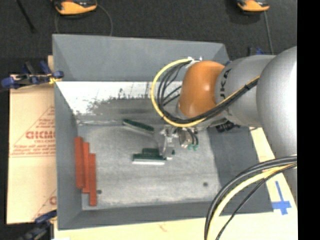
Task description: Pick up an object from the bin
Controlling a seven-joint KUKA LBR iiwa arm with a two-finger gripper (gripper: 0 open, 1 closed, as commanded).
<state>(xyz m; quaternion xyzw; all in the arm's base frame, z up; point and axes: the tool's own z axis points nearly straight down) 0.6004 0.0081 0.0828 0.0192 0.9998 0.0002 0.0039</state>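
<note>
Green flat bar (148, 157) lies just left of the hand (170, 145), at its tip; hand width: cannot tell. Risk: grip catches only the bar's end, so it pivots out and drops

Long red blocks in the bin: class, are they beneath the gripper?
No, the long red blocks lie by the left wall of the grey metal bin, apart from the gripper.

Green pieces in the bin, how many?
2. One flat green piece lies mid-floor, beside the gripper; the other green piece lies slanted nearer the back wall. The arm may hide more beneath it.
</note>
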